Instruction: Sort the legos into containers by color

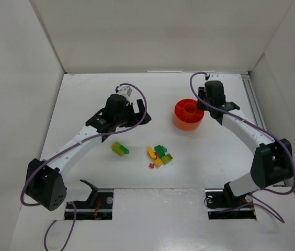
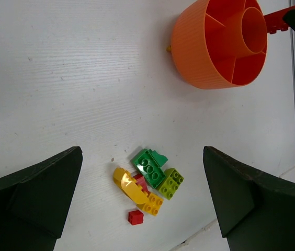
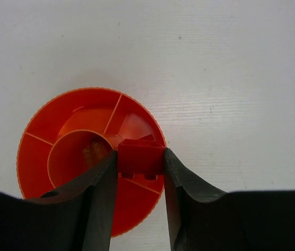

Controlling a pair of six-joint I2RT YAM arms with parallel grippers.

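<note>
My right gripper (image 3: 140, 158) is shut on a red lego (image 3: 140, 156) and holds it above the right side of the orange dish (image 3: 35, 151). The dish shows in the top view (image 1: 181, 120) and the left wrist view (image 2: 200, 57), where the red lego (image 2: 276, 20) shows too. Something brownish lies in its central cup (image 3: 92, 151). My left gripper (image 2: 142, 193) is open and empty, above a heap of legos: green (image 2: 147, 164), lime (image 2: 170, 182), yellow (image 2: 131, 185), small red (image 2: 135, 217). A lime and green pair (image 1: 119, 149) lies apart to the left.
White walls close the table on the left, back and right. A metal rail (image 1: 254, 104) runs along the right edge. The arm bases (image 1: 92, 201) stand at the near edge.
</note>
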